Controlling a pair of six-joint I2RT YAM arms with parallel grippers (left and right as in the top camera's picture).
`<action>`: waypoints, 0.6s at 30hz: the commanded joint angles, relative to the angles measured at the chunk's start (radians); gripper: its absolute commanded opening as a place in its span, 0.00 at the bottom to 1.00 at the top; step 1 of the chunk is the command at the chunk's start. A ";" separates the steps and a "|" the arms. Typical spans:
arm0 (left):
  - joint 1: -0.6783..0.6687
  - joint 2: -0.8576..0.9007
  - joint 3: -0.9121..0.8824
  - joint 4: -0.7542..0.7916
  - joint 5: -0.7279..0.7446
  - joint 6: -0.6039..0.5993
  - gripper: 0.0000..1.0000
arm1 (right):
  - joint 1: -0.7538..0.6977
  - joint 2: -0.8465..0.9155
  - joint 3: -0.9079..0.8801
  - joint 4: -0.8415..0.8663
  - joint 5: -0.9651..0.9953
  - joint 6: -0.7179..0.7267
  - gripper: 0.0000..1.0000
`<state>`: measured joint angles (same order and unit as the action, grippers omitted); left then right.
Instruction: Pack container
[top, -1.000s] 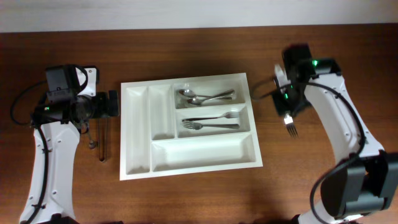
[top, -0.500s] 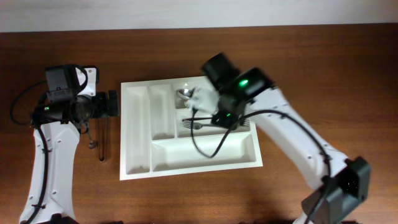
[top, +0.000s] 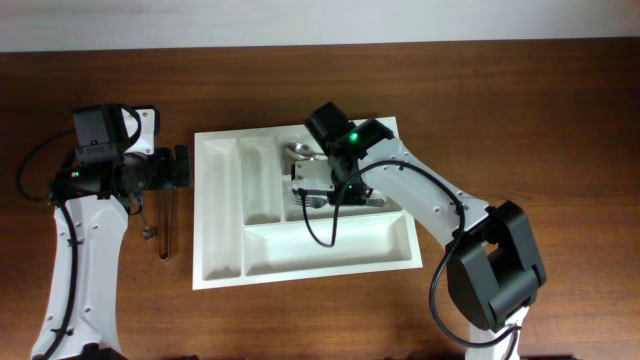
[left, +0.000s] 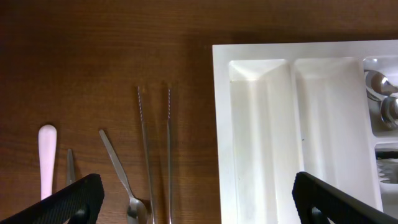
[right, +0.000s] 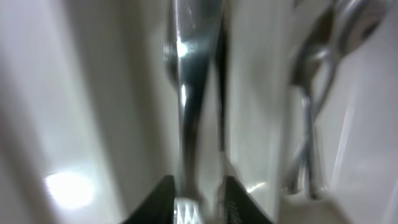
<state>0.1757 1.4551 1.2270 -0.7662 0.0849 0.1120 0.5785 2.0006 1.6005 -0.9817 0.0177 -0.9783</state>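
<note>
The wooden table (top: 520, 120) carries the container (top: 217, 215), a white tray lying flat at its middle, between my two arms. My left gripper (top: 179, 165) hangs over the bare wood just left of the tray, jaws spread wide and holding nothing. My right gripper (top: 335, 188) is down at the lower of the two short compartments, over the forks (top: 375, 202). A metal handle runs up between its fingers (right: 155, 208), but through the blur I cannot tell whether they pinch it. Spoons (top: 300, 152) lie in the compartment above. On the wood beside the tray's left edge lie long tweezers (left: 155, 155), a teaspoon (left: 121, 171) and a white-handled piece (left: 47, 158).
</note>
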 joint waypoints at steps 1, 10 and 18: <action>0.004 0.005 0.020 0.002 -0.003 0.016 0.99 | -0.017 0.001 0.004 0.040 0.019 0.018 0.42; 0.004 0.005 0.020 0.002 -0.003 0.016 0.99 | -0.042 -0.138 0.268 -0.136 0.204 0.359 0.75; 0.004 0.005 0.020 0.002 -0.003 0.016 0.99 | -0.168 -0.364 0.443 -0.236 0.204 0.577 0.99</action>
<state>0.1757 1.4551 1.2270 -0.7666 0.0849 0.1120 0.4702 1.7672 1.9903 -1.2037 0.1947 -0.5476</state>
